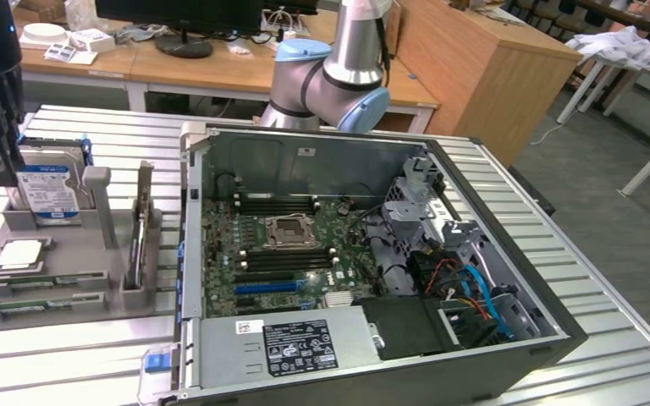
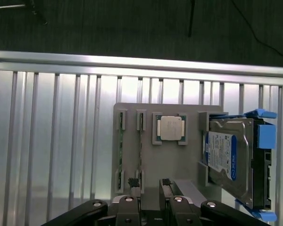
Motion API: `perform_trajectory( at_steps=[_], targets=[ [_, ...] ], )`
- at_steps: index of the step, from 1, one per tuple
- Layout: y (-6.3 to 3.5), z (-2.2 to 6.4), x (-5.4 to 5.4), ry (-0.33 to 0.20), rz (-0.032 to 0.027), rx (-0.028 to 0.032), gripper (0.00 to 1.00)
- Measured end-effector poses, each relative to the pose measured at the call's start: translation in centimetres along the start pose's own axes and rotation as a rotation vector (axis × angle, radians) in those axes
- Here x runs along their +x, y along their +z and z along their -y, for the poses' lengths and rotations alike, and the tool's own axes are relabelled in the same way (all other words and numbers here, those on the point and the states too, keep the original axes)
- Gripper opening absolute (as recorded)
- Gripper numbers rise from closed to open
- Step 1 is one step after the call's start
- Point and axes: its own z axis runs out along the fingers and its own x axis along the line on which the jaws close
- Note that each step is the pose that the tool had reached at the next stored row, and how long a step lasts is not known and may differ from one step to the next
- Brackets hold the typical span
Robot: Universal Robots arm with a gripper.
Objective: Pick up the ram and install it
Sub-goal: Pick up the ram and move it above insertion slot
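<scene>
Black serrated pincer [image 2: 150, 184] parted near thin green ram [image 2: 140, 153].

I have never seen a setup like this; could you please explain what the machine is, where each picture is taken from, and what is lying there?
The machine is a single robot arm ending in a two-fingered gripper. The exterior view comes from a camera standing off the arm; the wrist view comes from a camera on the arm's wrist, looking down past the fingers. On the ribbed metal table sits an open computer case with its motherboard exposed. Beside it, on the exterior view's left, a grey holder carries a hard drive, a square processor chip and thin ram sticks standing on edge in slots. The gripper hovers above the holder, open and holding nothing.
</scene>
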Motion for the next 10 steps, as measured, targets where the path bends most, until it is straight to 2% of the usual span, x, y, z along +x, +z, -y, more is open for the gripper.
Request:
perform_trajectory(
  at_steps=[10],
  targets=[
    [1.52,0.06,0.0,0.000,0.0000,0.0000,0.30]
  ],
)
